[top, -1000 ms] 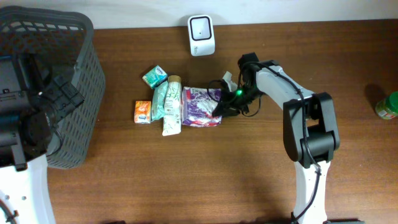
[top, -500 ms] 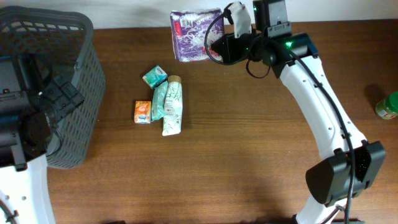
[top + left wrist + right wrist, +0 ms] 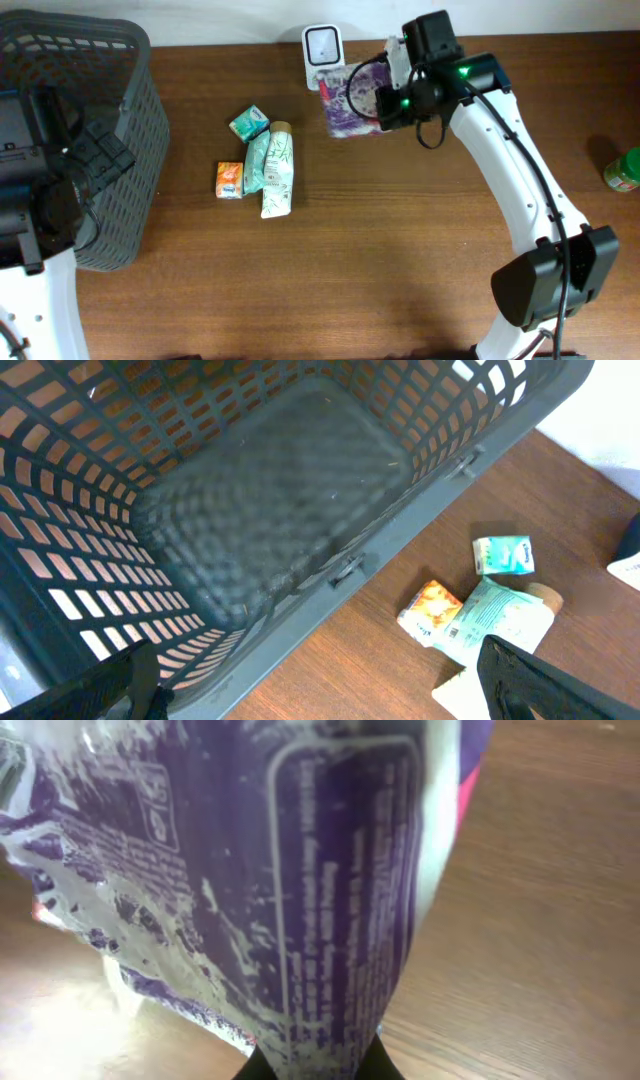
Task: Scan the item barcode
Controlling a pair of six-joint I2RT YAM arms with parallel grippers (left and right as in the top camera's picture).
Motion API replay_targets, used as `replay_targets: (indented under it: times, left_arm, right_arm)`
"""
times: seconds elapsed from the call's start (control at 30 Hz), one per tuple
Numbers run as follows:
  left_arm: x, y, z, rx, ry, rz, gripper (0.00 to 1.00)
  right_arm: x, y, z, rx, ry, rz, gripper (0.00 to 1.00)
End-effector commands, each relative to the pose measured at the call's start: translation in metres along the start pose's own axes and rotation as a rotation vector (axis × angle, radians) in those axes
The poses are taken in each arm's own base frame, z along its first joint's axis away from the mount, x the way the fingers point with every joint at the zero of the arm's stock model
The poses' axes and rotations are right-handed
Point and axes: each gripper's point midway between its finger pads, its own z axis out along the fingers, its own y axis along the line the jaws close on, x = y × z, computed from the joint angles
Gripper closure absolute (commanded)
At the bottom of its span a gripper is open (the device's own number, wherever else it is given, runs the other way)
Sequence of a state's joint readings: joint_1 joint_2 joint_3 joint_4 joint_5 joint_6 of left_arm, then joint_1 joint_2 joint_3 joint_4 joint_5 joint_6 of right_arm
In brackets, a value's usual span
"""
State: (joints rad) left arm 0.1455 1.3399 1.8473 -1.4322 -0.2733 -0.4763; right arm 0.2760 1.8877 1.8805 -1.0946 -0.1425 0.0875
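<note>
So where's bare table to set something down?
Bare tabletop: between the green tube and the right arm, and from that arm to the green jar. Crowded: the scanner, where the right gripper holds the purple pack, and the packets beside the basket.

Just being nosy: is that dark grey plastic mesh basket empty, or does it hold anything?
Empty. The left wrist view looks into the dark grey plastic mesh basket and shows only bare floor and walls.

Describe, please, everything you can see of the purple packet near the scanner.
The purple packet is a soft, glossy plastic pouch, purple with white patterning, a pink edge and a framed block of fine print. The right claw, shut on one edge, holds it above the table, next to the white scanner.
</note>
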Motion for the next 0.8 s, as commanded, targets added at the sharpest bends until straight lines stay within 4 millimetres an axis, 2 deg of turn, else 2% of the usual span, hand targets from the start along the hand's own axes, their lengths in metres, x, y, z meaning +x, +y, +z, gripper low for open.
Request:
replay_targets:
  times: [0.0,0.1,0.2,0.33,0.43,0.5,0.53,0.57,0.6,0.63,0.7,0.77]
  left_arm:
    - [-0.001,0.002,-0.003,0.001,-0.009,-0.017,0.01]
    - [-0.001,0.002,-0.003,0.001,-0.009,-0.017,0.01]
    - [-0.001,0.002,-0.003,0.001,-0.009,-0.017,0.01]
    - [-0.001,0.003,-0.003,0.001,-0.009,-0.017,0.01]
    - [-0.001,0.002,-0.003,0.001,-0.009,-0.017,0.01]
    - [-0.001,0.003,-0.003,0.001,-0.009,-0.017,0.01]
    - [-0.001,0.002,-0.003,0.001,-0.009,-0.017,0.01]
    - [-0.001,0.002,-0.003,0.001,-0.009,-0.017,0.01]
    - [-0.001,0.002,-0.003,0.001,-0.009,-0.017,0.01]
    - [-0.001,0.002,-0.003,0.001,-0.009,-0.017,0.01]
    - [-0.001,0.003,-0.003,0.001,-0.009,-0.017,0.01]
    - [-0.001,0.002,-0.003,0.001,-0.009,-0.017,0.01]
  right_arm:
    - [0.041,-0.056,0.017,0.327,0.148,0.139,0.96]
    - [0.066,-0.083,0.012,0.512,0.214,0.266,0.96]
    - [0.082,-0.100,0.002,0.639,0.248,0.294,0.96]
    - [0.124,-0.114,0.018,0.720,0.365,0.266,0.96]
    - [0.137,-0.111,0.026,0.697,0.404,0.285,0.96]
    - [0.135,-0.093,0.037,0.601,0.399,0.306,0.91]
    - [0.133,-0.079,0.044,0.543,0.394,0.311,0.83]
    - [0.131,-0.070,0.049,0.508,0.383,0.307,0.75]
    - [0.127,-0.058,0.054,0.485,0.369,0.288,0.54]
    - [0.126,-0.045,0.057,0.460,0.362,0.264,0.43]
    - [0.126,-0.023,0.062,0.409,0.360,0.235,0.41]
    - [0.115,0.015,0.064,0.294,0.336,0.200,0.34]
